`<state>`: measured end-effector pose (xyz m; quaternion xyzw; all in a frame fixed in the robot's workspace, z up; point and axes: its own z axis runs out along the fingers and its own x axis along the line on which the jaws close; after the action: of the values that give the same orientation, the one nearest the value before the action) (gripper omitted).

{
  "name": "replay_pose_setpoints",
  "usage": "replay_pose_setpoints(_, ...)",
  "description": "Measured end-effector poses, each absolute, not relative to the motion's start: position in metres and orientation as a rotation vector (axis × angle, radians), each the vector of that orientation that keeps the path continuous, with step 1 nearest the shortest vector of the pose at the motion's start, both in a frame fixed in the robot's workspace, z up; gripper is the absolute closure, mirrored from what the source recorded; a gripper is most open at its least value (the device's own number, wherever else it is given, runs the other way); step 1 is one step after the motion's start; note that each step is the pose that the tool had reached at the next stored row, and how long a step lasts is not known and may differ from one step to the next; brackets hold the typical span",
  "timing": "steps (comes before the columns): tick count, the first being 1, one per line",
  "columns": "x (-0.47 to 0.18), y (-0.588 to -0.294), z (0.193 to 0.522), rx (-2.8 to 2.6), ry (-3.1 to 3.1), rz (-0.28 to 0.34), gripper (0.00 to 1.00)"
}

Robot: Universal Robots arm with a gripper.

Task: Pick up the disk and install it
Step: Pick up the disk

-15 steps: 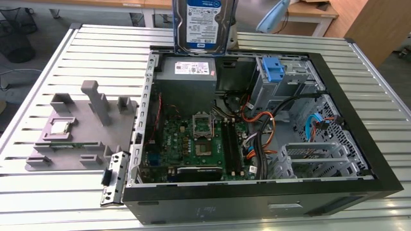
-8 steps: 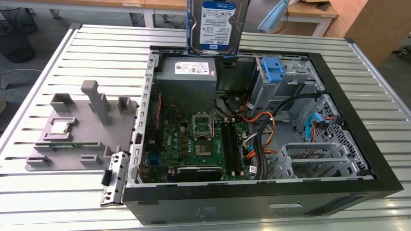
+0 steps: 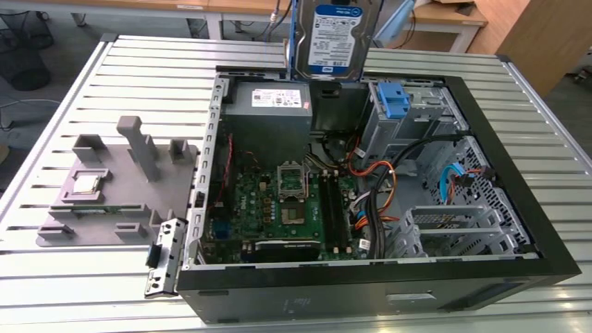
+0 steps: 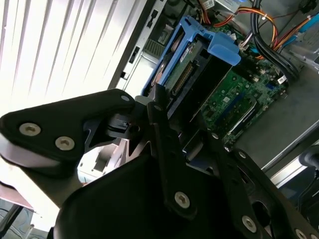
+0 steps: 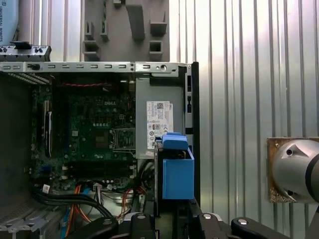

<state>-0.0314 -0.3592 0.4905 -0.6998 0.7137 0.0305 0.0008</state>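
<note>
We hold the disk point(image 3: 333, 38) aloft over the open case point(image 3: 545, 257).
Our claw point(image 4: 184, 119) pinches the disk by one end, its long axis running straight out from the claw, hanging upright above the power supply point(image 3: 268, 104) and near the drive cage point(image 3: 416, 111).
</note>
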Motion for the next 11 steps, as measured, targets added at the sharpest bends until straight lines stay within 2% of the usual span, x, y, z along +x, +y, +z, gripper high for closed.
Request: replay_pose_setpoints(11,-0.015,-0.366,0.487,-2.197,2.241,0.096,0.65)
